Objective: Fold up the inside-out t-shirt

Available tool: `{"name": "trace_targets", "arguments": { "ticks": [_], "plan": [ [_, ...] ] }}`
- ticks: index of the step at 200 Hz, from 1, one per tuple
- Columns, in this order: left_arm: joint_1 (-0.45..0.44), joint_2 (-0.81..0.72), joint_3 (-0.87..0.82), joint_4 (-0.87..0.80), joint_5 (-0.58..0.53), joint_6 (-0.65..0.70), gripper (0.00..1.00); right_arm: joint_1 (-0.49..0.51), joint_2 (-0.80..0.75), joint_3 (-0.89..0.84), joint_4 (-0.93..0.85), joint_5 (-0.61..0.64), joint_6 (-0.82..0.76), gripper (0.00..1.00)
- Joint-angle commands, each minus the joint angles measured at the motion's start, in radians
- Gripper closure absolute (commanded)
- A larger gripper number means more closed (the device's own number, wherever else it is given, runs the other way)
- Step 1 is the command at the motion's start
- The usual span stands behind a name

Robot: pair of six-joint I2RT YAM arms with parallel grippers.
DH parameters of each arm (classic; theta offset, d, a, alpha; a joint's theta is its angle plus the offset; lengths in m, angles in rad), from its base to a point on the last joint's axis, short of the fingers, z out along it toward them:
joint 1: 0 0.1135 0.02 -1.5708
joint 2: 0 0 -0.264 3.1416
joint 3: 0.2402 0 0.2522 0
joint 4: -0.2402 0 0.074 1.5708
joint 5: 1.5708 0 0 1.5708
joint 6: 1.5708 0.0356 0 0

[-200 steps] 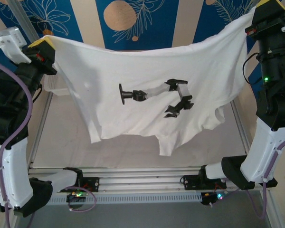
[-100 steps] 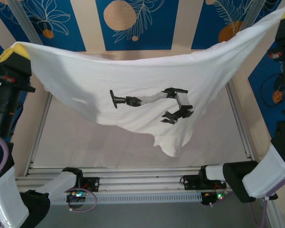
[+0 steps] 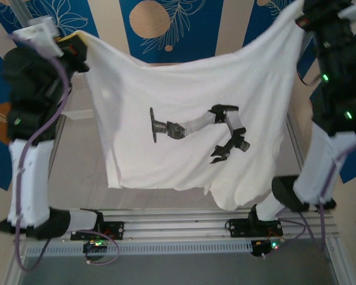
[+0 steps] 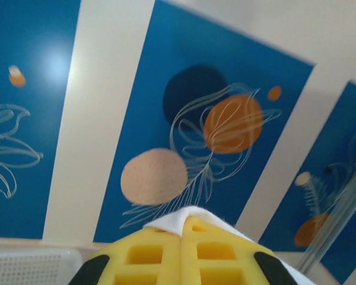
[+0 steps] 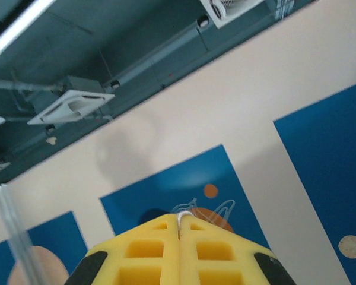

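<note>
The inside-out t-shirt (image 3: pixel 190 119) hangs spread in the air above the table, white and wrinkled, with a dark robot-arm print showing on it. My left gripper (image 3: pixel 77 43) is shut on its upper left corner, and white cloth (image 4: pixel 169 221) pokes out over the yellow fingertips of that gripper (image 4: pixel 183 218). My right gripper (image 3: pixel 302 15) is shut on the upper right corner. In the right wrist view a thin sliver of cloth (image 5: pixel 183 212) shows between that gripper's (image 5: pixel 179 217) closed tips. The shirt's lower edge droops toward the front rail.
A white mesh basket (image 4: pixel 24 261) sits at the back left, partly behind the shirt. Under the shirt lies the pale table top (image 3: pixel 77 178), with an aluminium rail (image 3: pixel 178 215) along its near edge. The blue and cream patterned wall (image 3: pixel 166 24) stands behind.
Half a second ago the arms were spread wider and the shirt was stretched flatter. Now both grippers are closer together and the shirt hangs longer, with its hem nearer the front rail.
</note>
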Motion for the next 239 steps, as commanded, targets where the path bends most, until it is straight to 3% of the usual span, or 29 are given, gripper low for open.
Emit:
{"name": "trace_targets", "arguments": {
  "ticks": [1,24,59,93,114,133,161,194,210,227,239],
  "plan": [
    [0.021,0.108,0.038,0.107,0.044,-0.004,1.00,-0.031,0.181,0.161,0.094,-0.041,-0.034,1.00],
    [0.035,0.218,0.181,0.133,0.139,-0.030,1.00,-0.074,0.358,0.403,0.191,-0.104,0.047,1.00],
    [0.035,0.281,0.398,0.077,0.200,0.000,1.00,-0.131,0.264,0.273,0.300,-0.113,0.156,1.00],
    [0.036,0.271,0.381,0.022,0.240,0.011,1.00,-0.178,0.255,0.323,0.205,-0.180,0.218,1.00],
    [0.035,0.238,0.223,0.038,0.292,0.027,1.00,-0.195,0.293,0.397,0.005,-0.285,0.260,1.00],
    [0.035,0.178,-0.040,0.148,0.343,0.038,1.00,-0.202,0.340,0.406,-0.296,-0.478,0.253,1.00],
    [0.035,0.104,-0.441,0.331,0.393,0.012,1.00,-0.151,0.501,0.407,-0.815,-0.663,0.053,1.00],
    [0.034,0.094,-0.775,0.498,0.425,-0.074,1.00,-0.013,0.674,0.406,-1.139,-0.416,-0.163,1.00],
    [0.032,0.111,-0.853,0.515,0.417,-0.087,1.00,-0.034,0.730,0.406,-1.153,-0.434,-0.142,1.00],
    [0.030,0.148,-0.863,0.446,0.386,-0.066,1.00,-0.044,0.754,0.406,-1.181,-0.315,-0.145,1.00],
    [0.030,0.179,-0.850,0.392,0.383,-0.047,1.00,-0.067,0.764,0.392,-1.193,-0.353,-0.145,1.00]
  ]
}}
